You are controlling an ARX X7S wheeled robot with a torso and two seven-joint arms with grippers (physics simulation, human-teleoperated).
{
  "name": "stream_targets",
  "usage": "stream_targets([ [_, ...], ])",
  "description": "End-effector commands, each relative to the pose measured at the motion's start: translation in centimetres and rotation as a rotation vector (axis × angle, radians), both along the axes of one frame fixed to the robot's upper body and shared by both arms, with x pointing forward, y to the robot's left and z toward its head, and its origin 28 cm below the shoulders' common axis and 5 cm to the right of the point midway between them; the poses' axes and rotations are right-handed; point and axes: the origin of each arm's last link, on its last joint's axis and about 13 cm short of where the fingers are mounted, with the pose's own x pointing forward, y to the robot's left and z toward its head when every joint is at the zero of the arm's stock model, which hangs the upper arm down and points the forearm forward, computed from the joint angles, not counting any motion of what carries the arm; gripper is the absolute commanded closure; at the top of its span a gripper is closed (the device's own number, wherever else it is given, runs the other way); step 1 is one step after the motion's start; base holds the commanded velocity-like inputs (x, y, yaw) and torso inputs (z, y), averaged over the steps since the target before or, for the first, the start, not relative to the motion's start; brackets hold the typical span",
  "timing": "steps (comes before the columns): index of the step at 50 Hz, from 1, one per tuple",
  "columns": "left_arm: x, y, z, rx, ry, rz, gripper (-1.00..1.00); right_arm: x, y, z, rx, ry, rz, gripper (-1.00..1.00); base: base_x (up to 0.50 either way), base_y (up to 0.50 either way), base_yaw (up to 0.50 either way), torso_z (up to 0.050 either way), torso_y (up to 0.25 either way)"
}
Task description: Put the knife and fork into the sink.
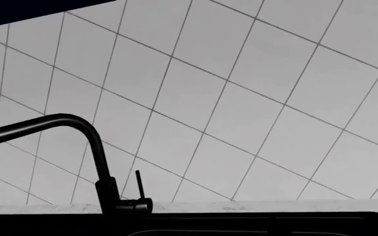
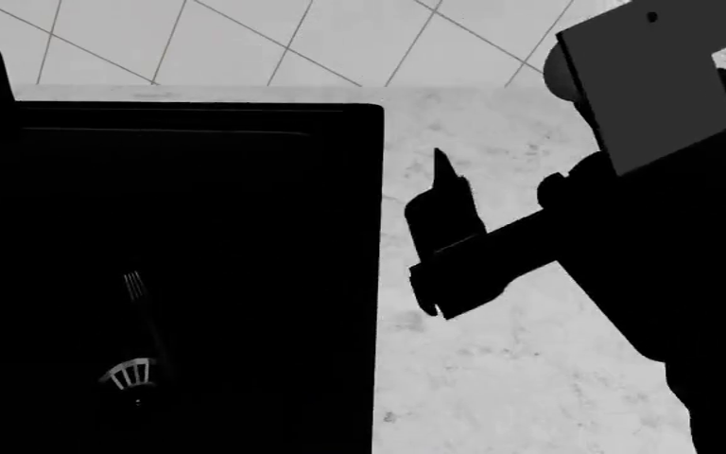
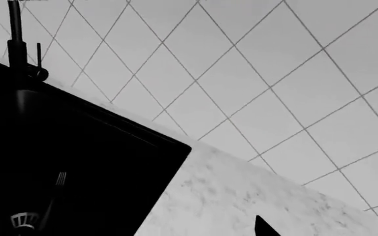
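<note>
One of the two utensils already lies in the sink point(image 2: 337, 189): the fork point(image 2: 136, 288) shows faintly on the dark floor of the basin, its tines pointing toward the tiled wall point(image 2: 287, 43), with the silver drain strainer point(image 2: 128, 375) just beside its handle end. The right wrist view shows the same pairing, tines up and strainer below.

The right hand is in the air over the marble worktop point(image 2: 514, 378), just to the right of the sink's right rim. The right hand point(image 2: 464, 270) appears empty, though black on black hides the fingers, so that is a judgement from the outline. A fingertip stands up out of the hand with its point toward the back wall, so its long axis runs roughly parallel to the rim. A dark tip also pokes into the right wrist view, over the marble.

The sink lies to the left of the knife, with a stretch of worktop between them. The coming move seems to be a reach rightward for the knife.

The left hand shows at the top left edge of the head view; its wrist camera shows only the black faucet point(image 1: 90, 147) and wall tiles.
</note>
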Motion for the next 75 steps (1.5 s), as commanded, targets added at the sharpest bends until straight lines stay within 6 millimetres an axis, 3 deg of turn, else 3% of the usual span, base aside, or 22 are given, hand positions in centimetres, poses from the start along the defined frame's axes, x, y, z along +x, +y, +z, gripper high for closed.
stream_targets([
  [1, -0.2, 0.1, -0.1, -0.001, 0.001, 0.002, -1.00, -5.4, -3.6, 0.0, -0.044, 0.015, -0.183, -1.00, 0.00, 0.00, 0.00, 0.000, 0.000],
  [7, -0.1, 0.1, 0.0, 0.002, -0.001, 0.002, -1.00, -6.4, -4.1, 0.9, -0.057, 0.067, -0.214, -1.00, 0.00, 0.00, 0.00, 0.000, 0.000],
  [25, -0.3, 0.3, -0.4, -0.008, 0.004, 0.007, -1.00, -8.6, -7.1, -0.1, -0.097, 0.189, -0.446, -1.00, 0.00, 0.00, 0.00, 0.000, 0.000],
  [47, -0.5, 0.2, -0.5, -0.005, 0.008, 0.010, -1.00, -5.3, -9.4, -3.7, -0.068, 0.304, -0.480, -1.00, 0.00, 0.00, 0.00, 0.000, 0.000],
  [64, -0.7, 0.2, -0.4, -0.005, 0.006, 0.013, -1.00, -6.1, -10.6, -5.5, -0.052, 0.350, -0.527, -1.00, 0.00, 0.00, 0.00, 0.000, 0.000],
  [75, -1.1, 0.1, 0.0, 0.000, 0.002, 0.017, -1.00, -4.8, -10.7, -6.5, -0.015, 0.371, -0.528, -1.00, 0.00, 0.00, 0.00, 0.000, 0.000],
])
